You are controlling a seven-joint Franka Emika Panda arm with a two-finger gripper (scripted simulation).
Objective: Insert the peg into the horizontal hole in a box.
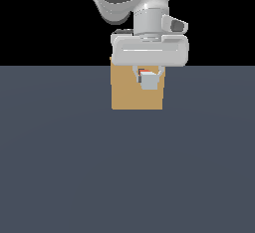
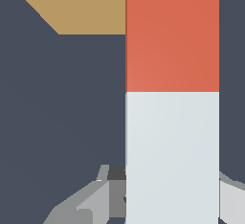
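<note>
One peg in my grip: a long slim square-section bar (image 2: 172, 98), flat-faced and matte, one part orange-red, the other pale grey-white, the two colours meeting at a clean straight line across its width. No grain, no gloss; it renders as smooth plastic-like stock. In the wrist view the orange-red part runs out toward the tan block, and the pale part lies back between my fingers.

One box: a plain tan, cardboard-coloured cube-like block (image 1: 124, 92) with flat unmarked faces and sharp edges. It stands on the dark slate-blue floor (image 1: 124, 177), which is a single even, textureless plane. In the exterior view the block sits directly behind my hand, partly covered by it. I cannot make out the hole in either view; my gripper and the peg's end cover that part of the face.

One gripper (image 1: 148, 79), light grey with a broad rounded-rectangular palm body and two short fingers (image 1: 158, 76) pointing down. They are pinched on the peg, one on each side. From the exterior view I see only the peg end-on: a small pale square with a sliver of orange-red above it, set against the box's front face, near its upper edge. Whether the far end touches the box I cannot tell.

Count: one peg, one box, one arm, two fingers.
</note>
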